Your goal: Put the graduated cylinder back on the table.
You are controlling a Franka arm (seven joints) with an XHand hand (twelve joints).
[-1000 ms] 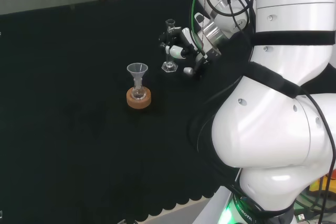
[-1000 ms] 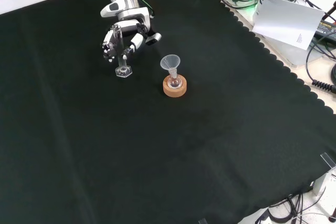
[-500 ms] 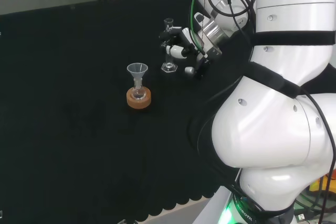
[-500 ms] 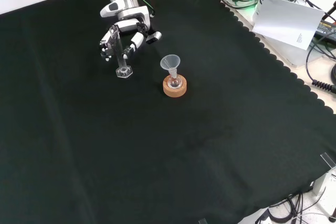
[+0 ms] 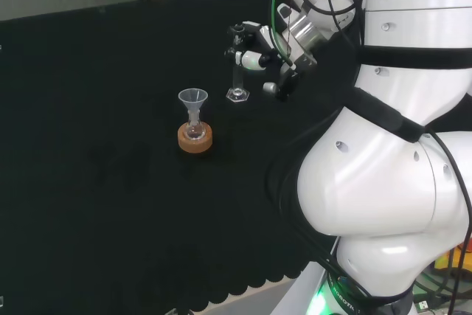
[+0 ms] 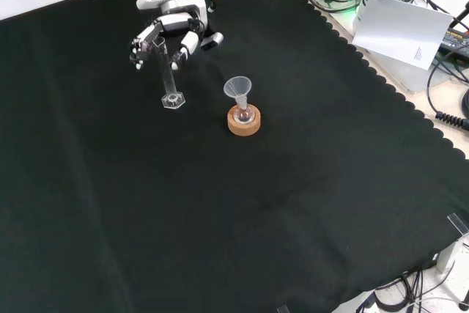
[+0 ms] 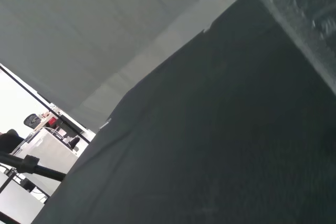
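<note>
The clear graduated cylinder [image 5: 237, 71] [image 6: 168, 78] stands upright on its hexagonal foot on the black cloth [image 6: 220, 210]. The black and white hand [image 5: 259, 55] [image 6: 170, 28] hovers at the cylinder's upper end. Its fingers are spread and relaxed on either side of the tube, and I cannot tell whether any of them still touches the glass. In the wrist view a blurred clear piece, probably the cylinder [image 7: 299, 9], stands close before the cloth.
A clear funnel [image 5: 193, 98] [image 6: 237, 87] sits in a small flask on a cork ring [image 5: 195, 139] [image 6: 244, 122], to the right of the cylinder in the front view. The cloth's scalloped edge, a white sheet [image 6: 399, 28] and cables lie at the front view's right.
The hand has risen slightly along the cylinder to near its top, and its fingers have spread. The cylinder stays standing in place.
</note>
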